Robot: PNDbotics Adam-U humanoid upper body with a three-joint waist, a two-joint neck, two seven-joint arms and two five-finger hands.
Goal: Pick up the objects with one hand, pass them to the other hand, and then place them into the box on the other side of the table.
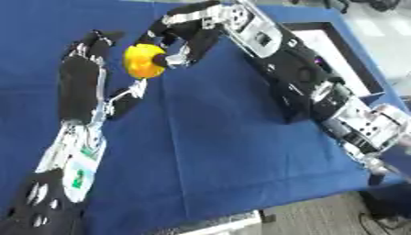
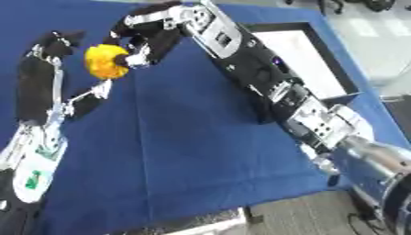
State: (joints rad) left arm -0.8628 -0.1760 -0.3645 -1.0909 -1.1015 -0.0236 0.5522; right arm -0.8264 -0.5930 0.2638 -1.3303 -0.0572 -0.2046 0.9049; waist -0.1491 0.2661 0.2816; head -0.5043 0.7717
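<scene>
We are at the handover. Our right hand (image 1: 186,39) has its fingers curled around the far side of a yellow object (image 1: 142,61), with a thumb or fingertip pressed on the side facing our right arm. Our left hand (image 1: 84,78) is open, palm turned toward the object, fingers stretched up past it and the thumb sticking out just under it. The object sits between the two hands, at the tips of the right hand and just beside the left palm, above the blue cloth (image 1: 217,137).

The danger, as we judge it, is letting go too soon. The left hand has not curled around anything yet, so if the right fingers release now, the object drops to the cloth and may roll. A second danger is a pinch on a rounded surface: it could squirt sideways out of the gap between the hands. We also risk fingers of the two hands knocking together, since they crowd the same small thing.

The object looks rounded and lumpy, a little wider than tall, with its long axis running roughly crosswise to the left hand's fingers. We cannot tell which end is which.

The box (image 1: 353,59) lies beside our right forearm, well apart from both hands.
</scene>
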